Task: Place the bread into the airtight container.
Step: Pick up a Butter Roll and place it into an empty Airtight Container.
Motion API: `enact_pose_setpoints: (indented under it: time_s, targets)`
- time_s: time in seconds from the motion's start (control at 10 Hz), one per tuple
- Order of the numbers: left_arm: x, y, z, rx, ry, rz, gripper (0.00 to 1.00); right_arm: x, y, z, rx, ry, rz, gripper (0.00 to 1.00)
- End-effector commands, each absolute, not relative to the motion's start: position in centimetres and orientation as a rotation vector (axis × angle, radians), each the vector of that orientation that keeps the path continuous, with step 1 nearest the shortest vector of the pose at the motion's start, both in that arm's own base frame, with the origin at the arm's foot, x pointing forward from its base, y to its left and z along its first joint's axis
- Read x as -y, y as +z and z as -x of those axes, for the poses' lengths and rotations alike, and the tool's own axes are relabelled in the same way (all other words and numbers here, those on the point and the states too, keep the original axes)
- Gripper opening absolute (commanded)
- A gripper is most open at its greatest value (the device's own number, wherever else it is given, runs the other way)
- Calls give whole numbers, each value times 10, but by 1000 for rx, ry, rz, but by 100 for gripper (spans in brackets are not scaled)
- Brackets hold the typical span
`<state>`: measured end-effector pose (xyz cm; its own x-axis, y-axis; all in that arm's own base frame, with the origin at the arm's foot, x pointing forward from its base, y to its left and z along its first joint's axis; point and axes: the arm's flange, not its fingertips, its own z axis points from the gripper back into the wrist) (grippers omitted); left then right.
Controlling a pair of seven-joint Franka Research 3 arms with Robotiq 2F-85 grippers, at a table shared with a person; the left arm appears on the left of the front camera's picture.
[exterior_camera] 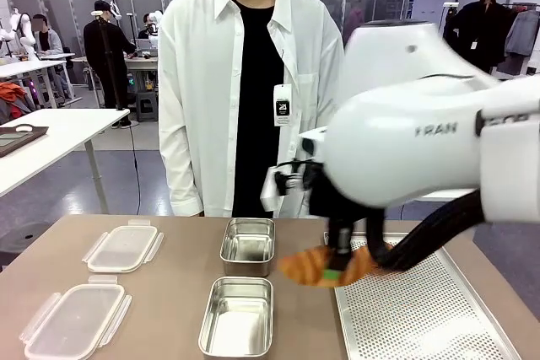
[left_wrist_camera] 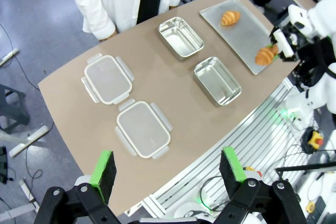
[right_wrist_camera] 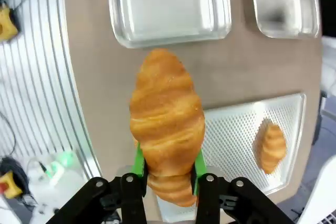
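Observation:
My right gripper (exterior_camera: 332,274) (right_wrist_camera: 167,165) is shut on a golden croissant (exterior_camera: 325,265) (right_wrist_camera: 167,124), the bread, and holds it lifted just left of the perforated tray's (exterior_camera: 422,314) near corner. Two open steel containers stand close by: the near one (exterior_camera: 238,316) (right_wrist_camera: 169,6) lies just beyond the croissant's tip, the far one (exterior_camera: 247,246) (right_wrist_camera: 286,3) stands farther off. A second croissant (right_wrist_camera: 270,147) (left_wrist_camera: 230,18) lies on the tray. My left gripper (left_wrist_camera: 167,169) hangs open high above the table's edge, holding nothing.
Two clear plastic lids (exterior_camera: 123,248) (exterior_camera: 76,319) lie on the left of the table. A person in a white shirt (exterior_camera: 245,82) stands at the far side with no hand over the table. My bulky right arm (exterior_camera: 422,141) blocks the right of the front view.

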<state>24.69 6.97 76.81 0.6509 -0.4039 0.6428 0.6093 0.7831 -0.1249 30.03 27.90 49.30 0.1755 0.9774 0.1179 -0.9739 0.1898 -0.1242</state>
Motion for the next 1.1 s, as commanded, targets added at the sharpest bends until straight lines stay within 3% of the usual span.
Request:
enact_pose_setpoints:
  time_s: [0.0, 0.9, 1.0]
  targets:
    - [-70, 771, -247, 636, -604, 339, 100, -326, 475, -293, 255, 1342, 12, 39]
    - [-70, 771, -247, 636, -604, 339, 100, -347, 467, -277, 268, 1372, -5, 40]
    - [-70, 771, -247, 636, -604, 339, 100, -349, 474, -283, 269, 1287, -142, 40]
